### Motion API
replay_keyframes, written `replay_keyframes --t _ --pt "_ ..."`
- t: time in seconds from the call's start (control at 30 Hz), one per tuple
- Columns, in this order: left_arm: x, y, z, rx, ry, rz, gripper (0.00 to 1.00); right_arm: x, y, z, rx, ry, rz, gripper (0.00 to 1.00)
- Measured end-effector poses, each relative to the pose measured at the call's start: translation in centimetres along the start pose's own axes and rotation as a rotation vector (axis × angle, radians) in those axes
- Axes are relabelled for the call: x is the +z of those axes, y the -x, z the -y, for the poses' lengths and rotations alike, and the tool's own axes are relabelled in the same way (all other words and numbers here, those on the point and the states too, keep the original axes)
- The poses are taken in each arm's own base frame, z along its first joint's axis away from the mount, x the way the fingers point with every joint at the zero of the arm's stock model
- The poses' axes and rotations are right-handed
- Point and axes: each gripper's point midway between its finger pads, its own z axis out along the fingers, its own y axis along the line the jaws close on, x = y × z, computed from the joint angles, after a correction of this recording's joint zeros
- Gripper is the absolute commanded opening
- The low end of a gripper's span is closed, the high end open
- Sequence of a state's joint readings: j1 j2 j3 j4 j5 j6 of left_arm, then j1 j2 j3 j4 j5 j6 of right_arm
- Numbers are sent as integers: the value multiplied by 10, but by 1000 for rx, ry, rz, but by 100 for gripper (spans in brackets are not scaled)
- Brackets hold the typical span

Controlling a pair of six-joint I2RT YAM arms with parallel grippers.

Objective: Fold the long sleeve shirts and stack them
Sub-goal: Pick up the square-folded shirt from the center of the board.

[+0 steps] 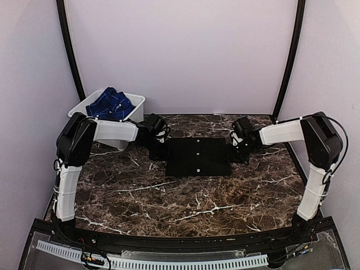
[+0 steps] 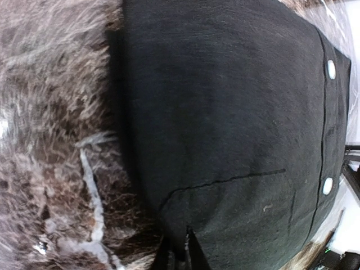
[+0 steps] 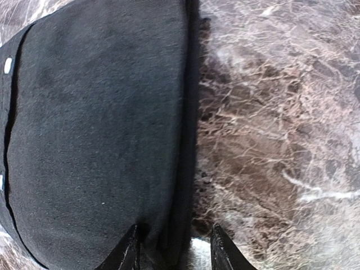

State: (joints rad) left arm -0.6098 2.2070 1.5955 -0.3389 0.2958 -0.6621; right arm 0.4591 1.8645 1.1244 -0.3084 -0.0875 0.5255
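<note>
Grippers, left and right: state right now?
Left gripper: closed on the black shirt edge.
Right gripper: open, fingers straddling the shirt's edge.

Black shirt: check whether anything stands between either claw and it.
Nothing visible does. The left claw is pinched shut on the left edge of the black shirt; the right claw stands open astride its right edge. The checked shirt lies apart in the white tub, far left on the table.

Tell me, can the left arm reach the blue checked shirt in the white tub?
Probably yes. The blue checked shirt lies uncovered in the open white tub, just behind the left arm, whose end effector is busy pinching the black shirt.
</note>
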Motion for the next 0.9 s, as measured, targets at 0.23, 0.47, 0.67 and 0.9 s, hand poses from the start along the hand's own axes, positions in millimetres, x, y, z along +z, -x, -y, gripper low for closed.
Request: replay_keyframes --t 0.23,0.47,0.67,0.9 --pt "-1 -4 0 -3 1 -19 0 -5 -8 -7 -21 8 -3 40" --pt "-38 -27 -19 39 65 -58 0 -32 -19 -40 -91 56 20 39" --pt "-82 -23 -27 105 96 -30 0 -44 -26 -75 -134 108 30 30" --pt "-92 -28 -31 156 117 -54 0 -30 -5 -108 -130 138 57 21"
